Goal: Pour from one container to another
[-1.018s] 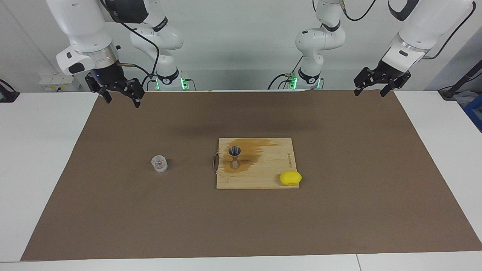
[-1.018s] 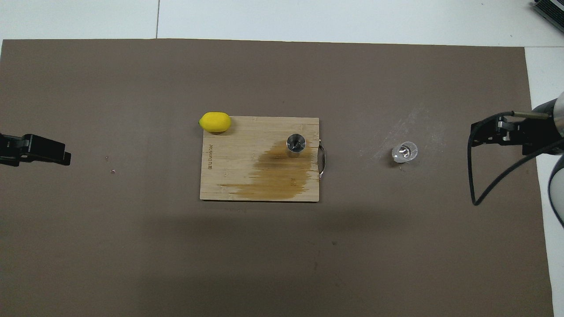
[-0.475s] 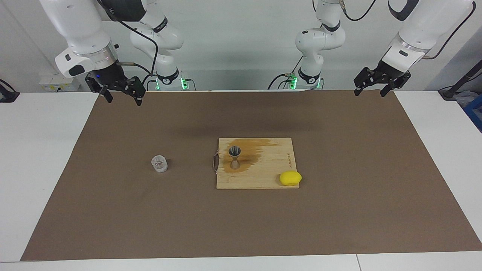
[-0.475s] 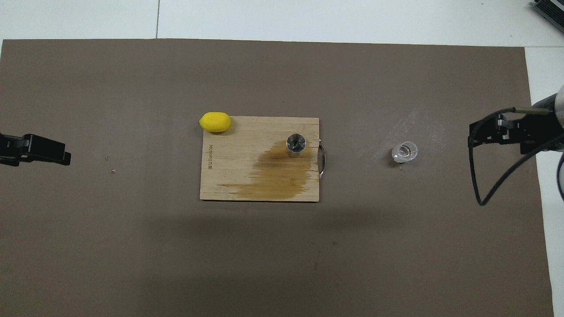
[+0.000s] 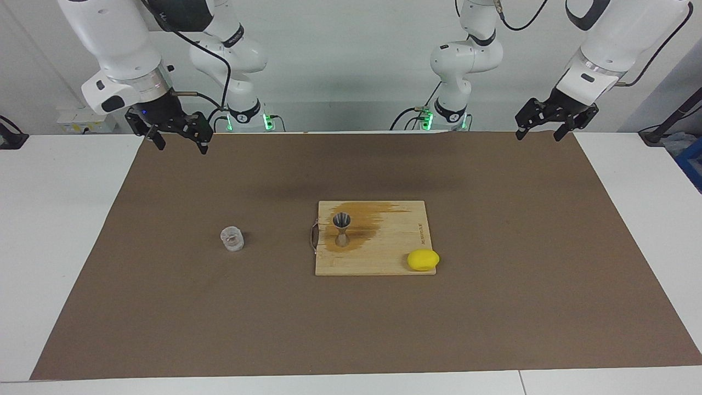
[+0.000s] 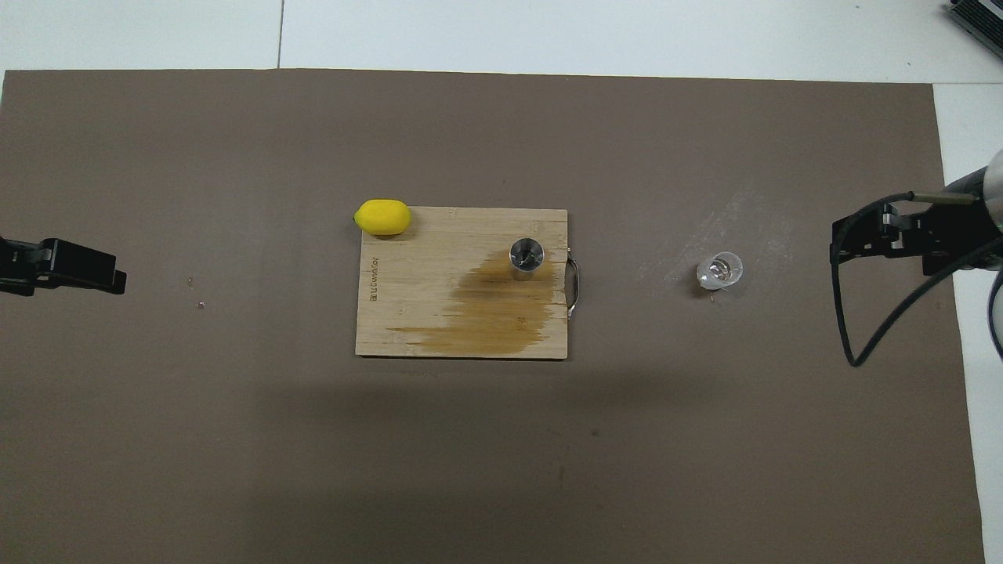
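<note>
I count one glass cup [image 5: 232, 239], one steel jigger [image 5: 342, 227], one cutting board [image 5: 378, 260], one lemon [image 5: 423, 260] and one brown mat [image 5: 493, 307] covering the table. The cup stands upright on the mat, well apart from the board, toward my right arm's end of the table. The jigger stands upright on the board, near the edge that carries the metal handle [image 5: 314, 238], at the rim of a dark wet stain [image 5: 367, 216] spreading across the wood. The lemon lies at the board's corner farthest from me, toward my left arm's end, partly overhanging onto the mat. My two grippers are both raised and hold nothing. My right gripper [image 5: 175, 139] hangs over the mat near its side edge, on the cup's side, its fingers spread apart. My left gripper [image 5: 540, 131] hangs over the mat near its side edge on the lemon's side, fingers likewise spread and released. Neither touches any object; both arms wait.
</note>
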You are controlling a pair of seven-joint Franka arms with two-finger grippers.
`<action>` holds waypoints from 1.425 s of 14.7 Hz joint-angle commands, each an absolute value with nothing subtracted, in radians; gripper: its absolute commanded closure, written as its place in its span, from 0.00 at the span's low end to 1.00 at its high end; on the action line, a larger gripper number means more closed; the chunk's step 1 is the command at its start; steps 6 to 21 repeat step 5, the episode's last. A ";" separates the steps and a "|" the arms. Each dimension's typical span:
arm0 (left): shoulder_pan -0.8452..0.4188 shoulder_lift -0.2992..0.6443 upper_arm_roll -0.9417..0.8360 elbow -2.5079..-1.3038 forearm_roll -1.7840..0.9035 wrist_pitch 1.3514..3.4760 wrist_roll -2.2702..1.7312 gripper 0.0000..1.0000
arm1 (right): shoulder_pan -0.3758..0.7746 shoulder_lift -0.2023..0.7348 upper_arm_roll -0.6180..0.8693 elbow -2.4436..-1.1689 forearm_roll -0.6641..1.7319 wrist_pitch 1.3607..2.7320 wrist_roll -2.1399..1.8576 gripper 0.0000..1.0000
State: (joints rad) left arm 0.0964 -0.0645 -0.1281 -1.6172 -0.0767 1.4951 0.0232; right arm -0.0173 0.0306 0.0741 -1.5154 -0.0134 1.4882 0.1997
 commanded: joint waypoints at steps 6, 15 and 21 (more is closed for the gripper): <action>0.104 -0.086 -0.129 -1.641 -0.091 1.506 0.026 0.00 | -0.026 0.023 0.077 -1.529 0.006 1.471 0.169 0.00; 0.104 -0.086 -0.129 -1.641 -0.091 1.506 0.026 0.00 | -0.026 0.023 0.077 -1.529 0.006 1.471 0.169 0.00; 0.104 -0.086 -0.129 -1.641 -0.091 1.506 0.026 0.00 | -0.026 0.023 0.077 -1.529 0.006 1.471 0.169 0.00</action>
